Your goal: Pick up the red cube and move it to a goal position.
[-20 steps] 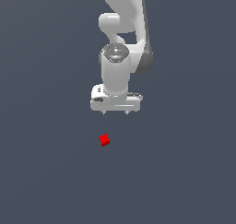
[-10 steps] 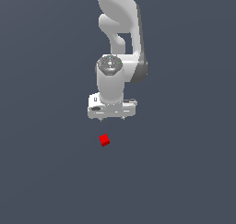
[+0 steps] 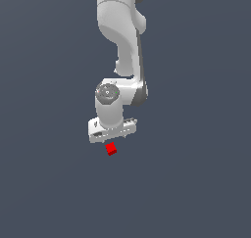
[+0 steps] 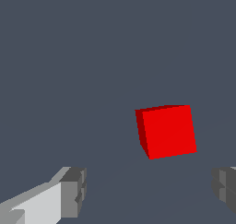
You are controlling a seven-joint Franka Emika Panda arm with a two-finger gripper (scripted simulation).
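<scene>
The red cube [image 3: 111, 148] rests on the dark grey floor, a small bright red block. My white gripper [image 3: 112, 140] hangs just short of it, its body just above the cube in the exterior view and hiding the fingers there. In the wrist view the red cube [image 4: 167, 130] sits right of the middle of the picture, lying ahead of the gripper [image 4: 150, 191], nearer one finger than the other. The two grey fingertips [image 4: 73, 191] stand wide apart with nothing between them, so the gripper is open.
A flat dark grey floor [image 3: 196, 183] spreads around the cube in every direction. The white arm [image 3: 122, 41] rises above the gripper toward the top of the exterior view.
The arm has come down and shifted toward the exterior view's left, bringing the gripper from well above the cube to just short of it. The cube has not moved.
</scene>
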